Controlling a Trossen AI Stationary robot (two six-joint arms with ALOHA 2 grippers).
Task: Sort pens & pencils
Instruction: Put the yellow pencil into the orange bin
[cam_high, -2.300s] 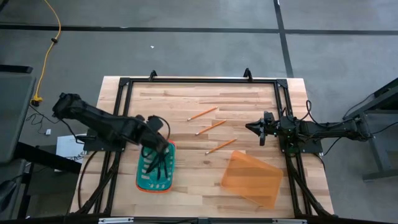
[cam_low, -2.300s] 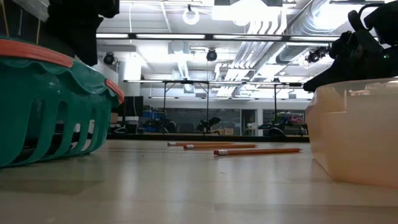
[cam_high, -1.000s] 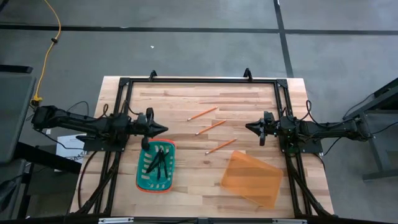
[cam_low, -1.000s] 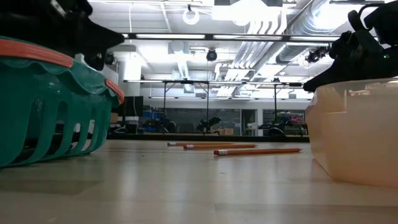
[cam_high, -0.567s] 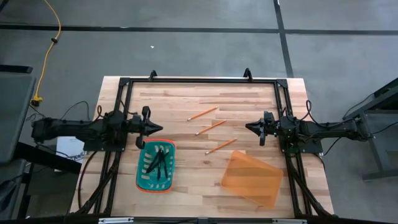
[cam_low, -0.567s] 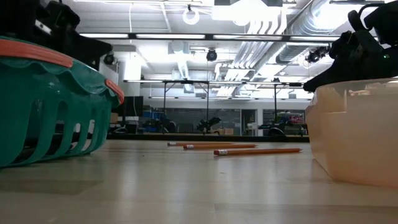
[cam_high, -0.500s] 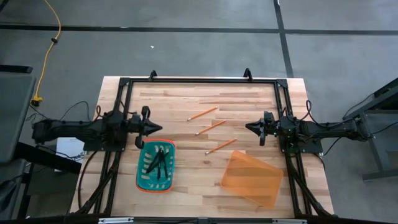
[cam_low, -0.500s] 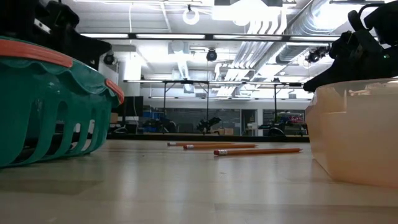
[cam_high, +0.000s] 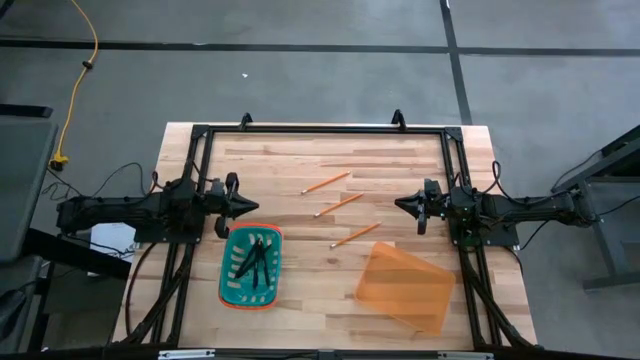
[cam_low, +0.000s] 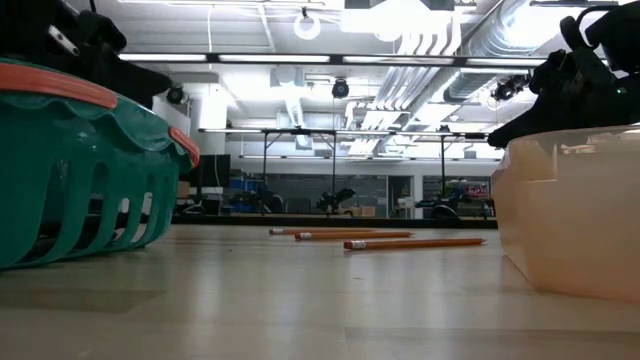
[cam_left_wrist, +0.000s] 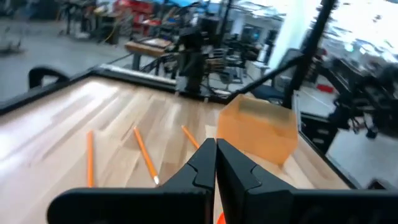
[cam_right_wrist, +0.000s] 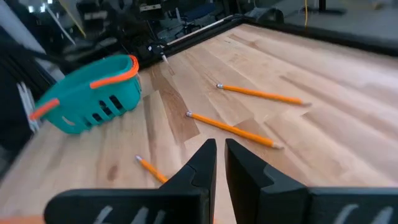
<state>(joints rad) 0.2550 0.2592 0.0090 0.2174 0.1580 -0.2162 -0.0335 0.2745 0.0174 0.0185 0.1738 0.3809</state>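
Three dark pens lie inside the teal basket at the near left. Three orange-yellow pencils lie flat on the wooden table at mid-table; they also show in the low view. My left gripper is shut and empty, level, just beyond the basket's far rim, pointing right. My right gripper is shut and empty, level, pointing left toward the pencils.
A clear orange bin stands at the near right, beside the nearest pencil. A black frame runs along the table's far and side edges. Bare wood lies between the basket and the bin.
My left gripper, shut and empty, has turned from pointing down into the basket to pointing right. The pens stay in the basket. The pencils and my right arm have kept still.
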